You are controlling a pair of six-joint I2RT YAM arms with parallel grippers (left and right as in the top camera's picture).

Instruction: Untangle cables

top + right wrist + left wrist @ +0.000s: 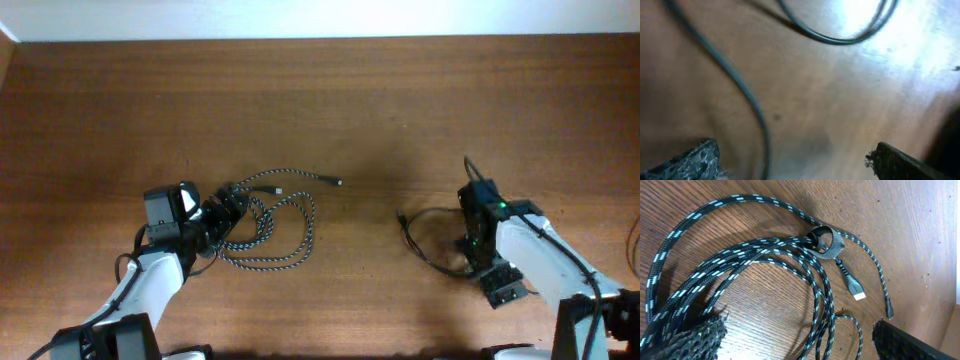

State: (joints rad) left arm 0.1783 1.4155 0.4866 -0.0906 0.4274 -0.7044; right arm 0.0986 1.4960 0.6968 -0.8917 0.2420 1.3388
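Note:
The braided black-and-white speckled cable (270, 225) lies in loose loops left of centre, its plug end (337, 182) reaching right. In the left wrist view its strands (765, 255) pass through a grey strap (826, 241), with a plug (856, 289) beside. My left gripper (228, 203) is open over the loops' left side, strands between its fingers (797, 340). The plain thin black cable (425, 245) lies apart at the right. My right gripper (468, 250) is open just above it; the cable (747, 95) runs between its fingers (792, 160).
The wooden table (380, 110) runs back to a pale wall edge (320, 18). A thicker black wire (632, 245) shows at the far right edge. Both arm bases sit at the front edge.

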